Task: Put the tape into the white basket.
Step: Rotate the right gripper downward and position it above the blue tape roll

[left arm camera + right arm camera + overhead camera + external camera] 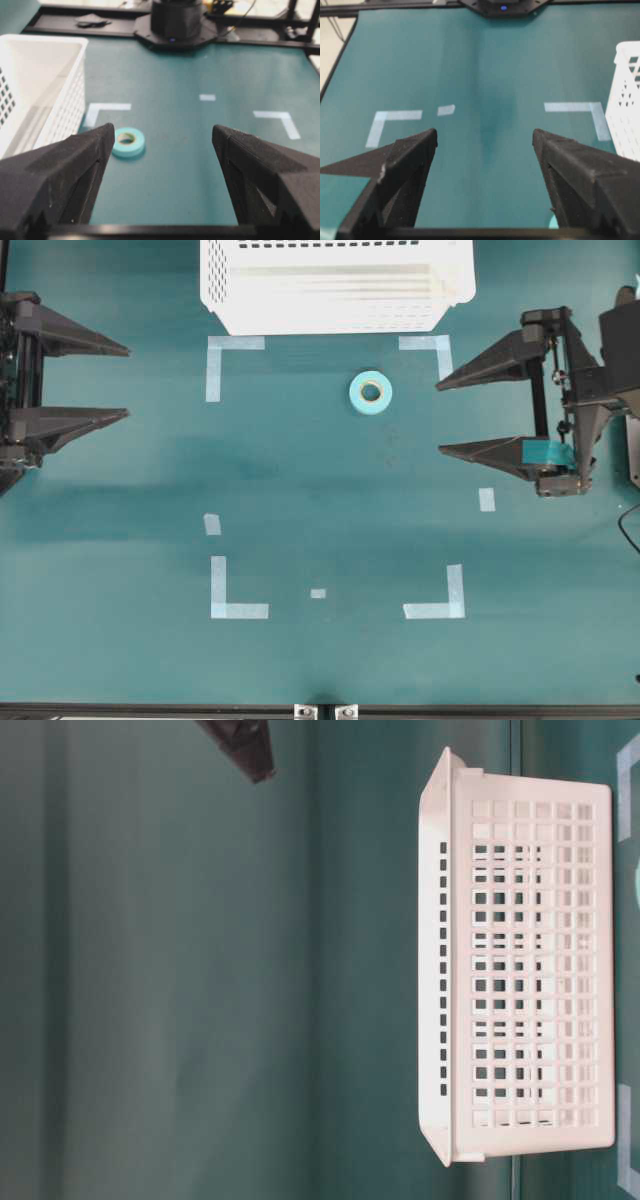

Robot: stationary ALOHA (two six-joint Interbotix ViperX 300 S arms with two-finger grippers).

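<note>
In the overhead view there is one small light-blue ring-shaped roll of tape (370, 392) lying flat on the dark green surface (320, 500), and one large white rectangular perforated plastic basket (335, 285) at the top edge. The tape sits just below the basket, apart from it, inside the upper right part of a rectangle marked by four pale-blue L-shaped corner marks (238, 602). Three short pale-blue strips (487, 499) also lie on the surface. Two black grippers show: the left gripper (128, 382) at the left edge and the right gripper (438, 418) at the right, each with jaws spread wide and grasping nothing, both well apart from the tape. A piece of turquoise material is stuck on the right gripper's lower finger.

The table-level view, turned on its side, shows the one basket (530, 960) with its grid of square holes, and a dark gripper tip at the top edge; only a sliver of the tape can be seen here, at the right edge. What lies inside the basket cannot be told from this view.

The left wrist view looks between the left gripper's (162, 137) released jaws to the tape (128, 142), lying near the basket (50, 95) wall. The visible part of the basket's interior holds nothing. Two corner marks and one strip show.

The right wrist view shows the right gripper's (485, 137) parted jaws over bare surface, two corner marks, one strip and the basket (625, 100) corner at right. A sliver of light blue shows at the bottom edge beside the right jaw; whether it is the roll cannot be told.
</note>
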